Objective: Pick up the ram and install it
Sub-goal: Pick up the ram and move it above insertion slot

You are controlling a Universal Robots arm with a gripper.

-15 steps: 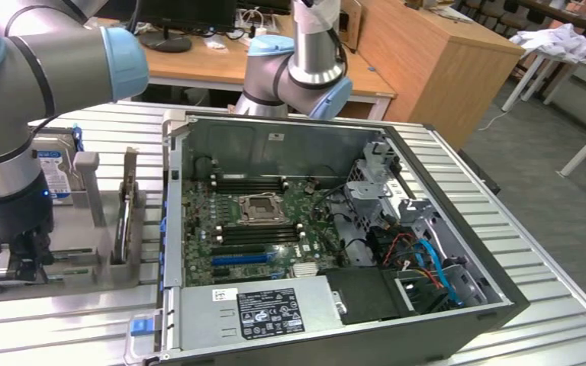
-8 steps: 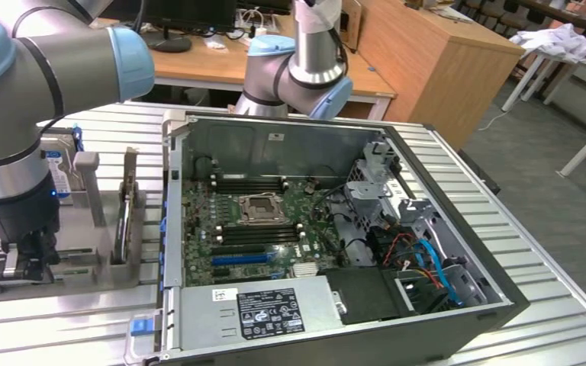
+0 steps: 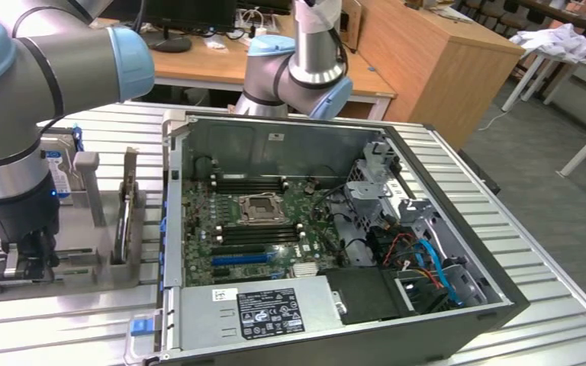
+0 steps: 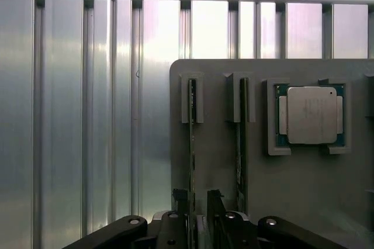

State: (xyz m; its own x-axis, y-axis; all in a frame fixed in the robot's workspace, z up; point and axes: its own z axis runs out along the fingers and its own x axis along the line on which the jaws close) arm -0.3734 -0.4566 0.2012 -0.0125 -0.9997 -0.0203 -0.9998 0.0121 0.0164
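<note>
Two ram sticks stand on edge in slots of a grey holder plate [image 4: 216, 167]. One ram [image 4: 192, 126] runs in between my gripper's [image 4: 196, 211] two dark fingers [image 4: 179, 202], which stand apart on either side of it with a gap showing; the gripper is open. The second ram stick [image 4: 241, 132] is beside it, outside the fingers. In the exterior view my gripper [image 3: 28, 263] hangs low over the grey holder [image 3: 79, 263] at that view's left, beside the open computer case [image 3: 323, 229]. Empty black memory slots [image 3: 250, 184] flank the CPU socket [image 3: 262, 206] on the motherboard.
A CPU chip [image 4: 311, 114] lies in a pocket of the holder plate. A thin board [image 3: 125, 210] stands on edge in the holder. The case holds a power supply [image 3: 257, 309], a blue slot [image 3: 240, 259] and cables [image 3: 426, 263]. A ribbed metal table [image 3: 59, 324] lies underneath.
</note>
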